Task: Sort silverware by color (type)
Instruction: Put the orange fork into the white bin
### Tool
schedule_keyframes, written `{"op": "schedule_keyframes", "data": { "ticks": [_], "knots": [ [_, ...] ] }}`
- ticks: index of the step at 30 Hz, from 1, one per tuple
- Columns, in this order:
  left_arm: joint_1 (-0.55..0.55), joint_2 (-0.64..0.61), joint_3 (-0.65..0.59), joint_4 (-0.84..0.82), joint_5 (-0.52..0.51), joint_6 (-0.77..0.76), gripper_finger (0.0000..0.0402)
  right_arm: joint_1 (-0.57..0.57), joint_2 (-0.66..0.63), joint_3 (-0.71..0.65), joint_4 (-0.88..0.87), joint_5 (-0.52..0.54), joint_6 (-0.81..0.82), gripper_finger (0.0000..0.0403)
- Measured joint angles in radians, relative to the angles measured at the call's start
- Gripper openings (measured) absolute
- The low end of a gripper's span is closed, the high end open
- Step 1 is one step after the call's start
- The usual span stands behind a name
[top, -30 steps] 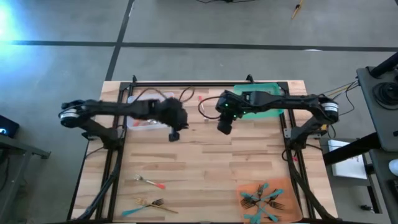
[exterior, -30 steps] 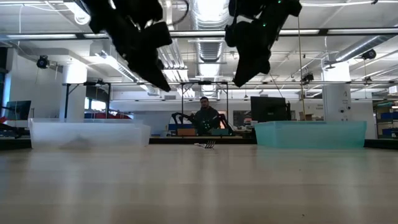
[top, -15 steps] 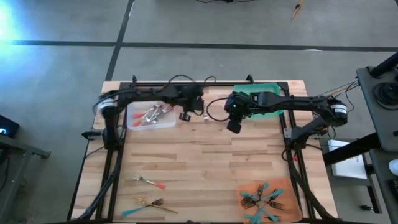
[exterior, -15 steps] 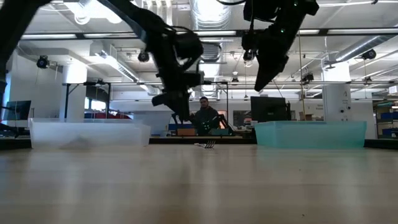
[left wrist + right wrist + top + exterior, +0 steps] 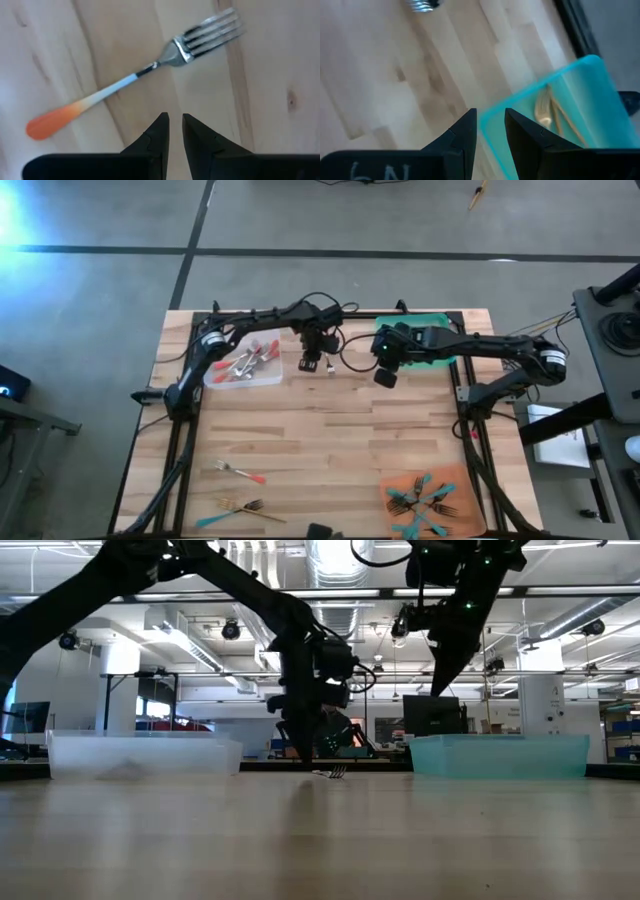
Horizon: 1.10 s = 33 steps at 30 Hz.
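A fork point(image 5: 135, 80) with a metal head and a red-tipped handle lies flat on the wood near the table's far edge, small in the low view point(image 5: 330, 773). My left gripper point(image 5: 172, 120) points straight down just above it point(image 5: 311, 366). Its fingers stand a narrow gap apart and hold nothing. My right gripper point(image 5: 490, 117) hangs open higher up point(image 5: 384, 378), at the near left corner of the green tray point(image 5: 555, 85), which holds gold-toned silverware point(image 5: 543, 112). The clear tray point(image 5: 215, 375) at the far left holds red-handled pieces point(image 5: 245, 362).
An orange tray point(image 5: 462, 476) at the near right holds several teal-handled forks. Near the table's left front lie a red-handled fork point(image 5: 240, 472), a gold fork and a teal-handled piece point(image 5: 245, 507). Bare wood fills the middle. A person sits in the room beyond the table point(image 5: 330, 730).
My left gripper has swung from the table's left middle toward the far edge and the right, past the clear tray, has tipped to point straight down and has sunk close over the fork. My right gripper has drifted toward the right edge, nearer the green tray.
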Motion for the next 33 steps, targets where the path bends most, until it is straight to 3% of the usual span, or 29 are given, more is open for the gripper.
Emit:
{"op": "schedule_keyframes", "data": {
  "ticks": [9, 23, 31, 33],
  "knots": [
    [-0.004, -0.083, -0.132, 0.083, 0.031, 0.102, 0.0036, 0.0, -0.02, -0.018, 0.0, 0.039, -0.097, 0.0093],
    [-0.006, -0.152, -0.144, 0.157, 0.176, 0.126, 0.0036, 0.0, -0.014, -0.009, 0.06, 0.038, -0.086, 0.0093],
    [-0.005, -0.161, -0.146, 0.19, 0.181, 0.117, 0.0036, 0.0, -0.014, -0.009, 0.057, 0.038, -0.086, 0.0093],
    [-0.003, -0.161, -0.148, 0.19, 0.124, 0.087, 0.0036, 0.0, -0.014, -0.009, 0.058, 0.038, -0.086, 0.0093]
  ]
}}
